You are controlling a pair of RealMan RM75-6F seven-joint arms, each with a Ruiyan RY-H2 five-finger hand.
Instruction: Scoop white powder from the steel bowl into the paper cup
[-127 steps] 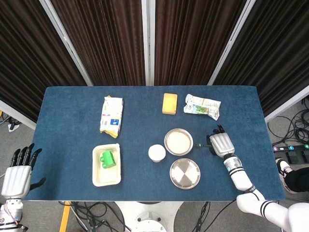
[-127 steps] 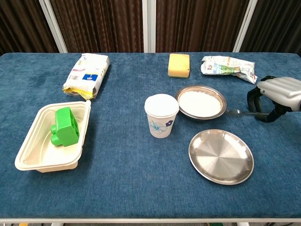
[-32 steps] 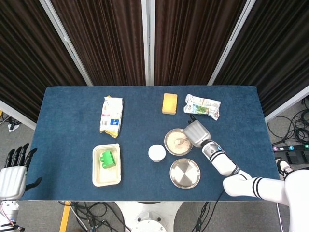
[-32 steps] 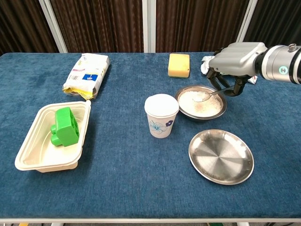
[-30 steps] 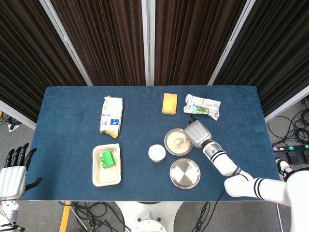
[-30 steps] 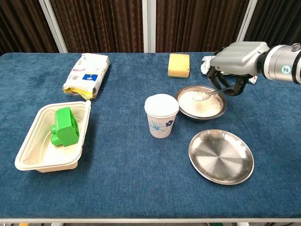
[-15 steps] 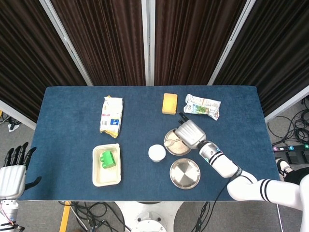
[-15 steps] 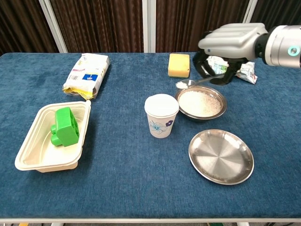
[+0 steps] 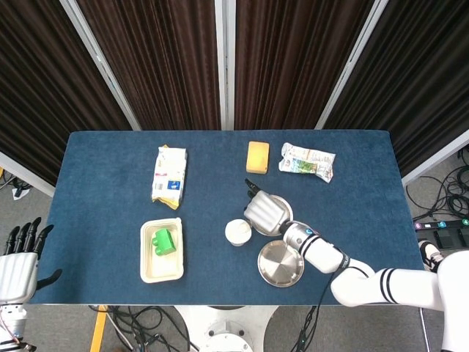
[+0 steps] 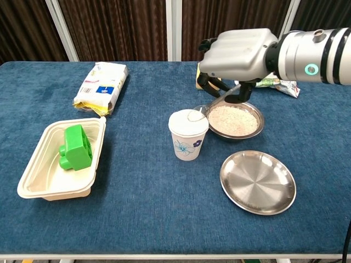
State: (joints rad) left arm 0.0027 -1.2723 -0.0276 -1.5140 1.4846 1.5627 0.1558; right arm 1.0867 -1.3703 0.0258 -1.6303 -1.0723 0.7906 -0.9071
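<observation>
right hand (image 10: 237, 52) moved over paper cup (image 10: 188, 134), blue table (image 10: 137, 181)

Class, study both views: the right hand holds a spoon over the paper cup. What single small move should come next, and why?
Probably tip the spoon so its powder falls into the paper cup. The right hand holds the spoon with its bowl right at the cup's open top, clear of the steel bowl, so little further travel seems needed. Whether powder is already spilling cannot be told.

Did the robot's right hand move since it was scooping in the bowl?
Yes. The right hand carried the spoon leftward, from over the steel bowl to the paper cup.
</observation>
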